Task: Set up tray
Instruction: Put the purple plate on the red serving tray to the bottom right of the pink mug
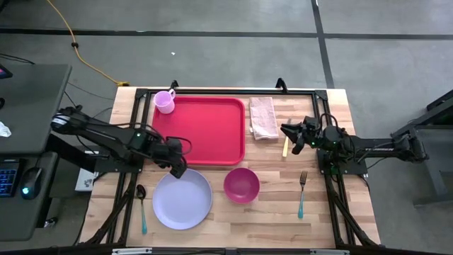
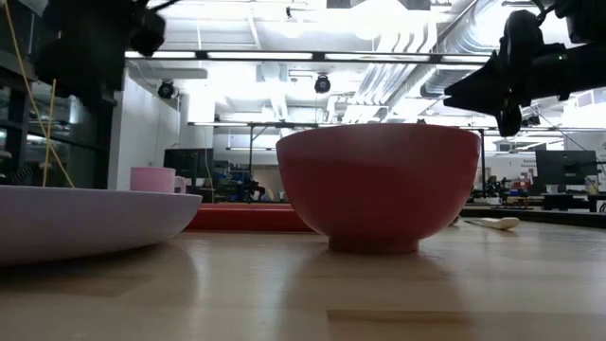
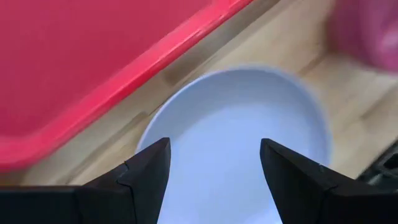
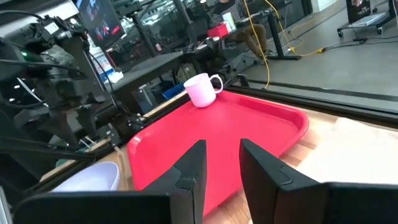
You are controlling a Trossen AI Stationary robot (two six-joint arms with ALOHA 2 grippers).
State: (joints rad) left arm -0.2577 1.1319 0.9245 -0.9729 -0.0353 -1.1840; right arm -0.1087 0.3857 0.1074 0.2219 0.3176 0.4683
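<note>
The red tray [image 1: 205, 129] lies flat at the table's far middle, with a pink mug [image 1: 164, 101] standing on its far left corner. The lavender plate [image 1: 182, 199] rests on the table just near of the tray [image 3: 93, 68]. My left gripper [image 1: 177, 169] hovers open above the plate's far rim [image 3: 230, 74], touching nothing. My right gripper [image 1: 289, 132] is open in the air to the right of the tray [image 4: 217, 137], above the table, pointing toward the tray and the mug [image 4: 202, 89].
A magenta bowl [image 1: 241, 185] stands right of the plate. A folded cloth [image 1: 263, 117] and a pale knife [image 1: 285, 146] lie right of the tray. A fork [image 1: 302, 193] lies near right, a spoon [image 1: 141, 207] left of the plate.
</note>
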